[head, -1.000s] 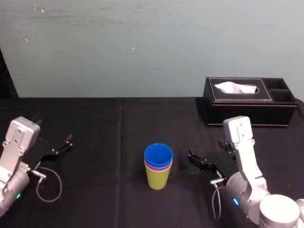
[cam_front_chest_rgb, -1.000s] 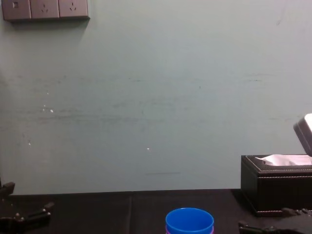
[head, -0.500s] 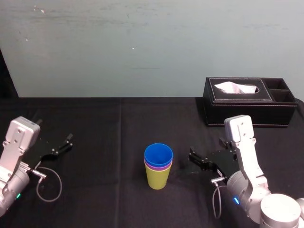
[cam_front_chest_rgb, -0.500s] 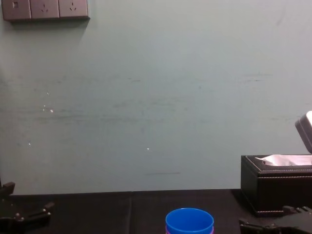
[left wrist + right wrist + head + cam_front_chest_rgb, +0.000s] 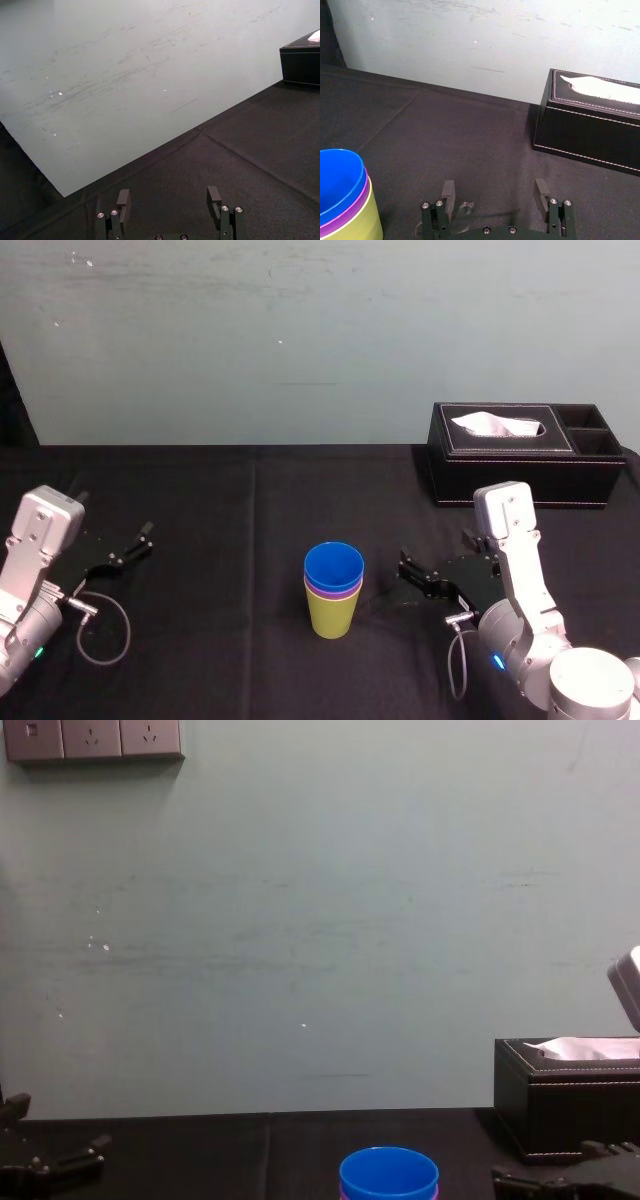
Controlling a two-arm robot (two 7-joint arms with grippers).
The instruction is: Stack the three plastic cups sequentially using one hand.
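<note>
Black table (image 5: pixel 200 490), tissue box (image 5: pixel 520 455) at 2 o'clock from its centre. Mid-table, nested upright: blue cup (image 5: pixel 334 568) inside purple cup (image 5: pixel 333 592) inside yellow-green cup (image 5: pixel 331 618). Right gripper (image 5: pixel 405 575) sits at 3 o'clock of the cups, near but not touching, fingers spread wide, holding nothing. Left gripper (image 5: pixel 145 538) at 9 o'clock, well apart, also spread wide and empty.

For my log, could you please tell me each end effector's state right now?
Left end effector: open, empty.
Right end effector: open, empty.
</note>
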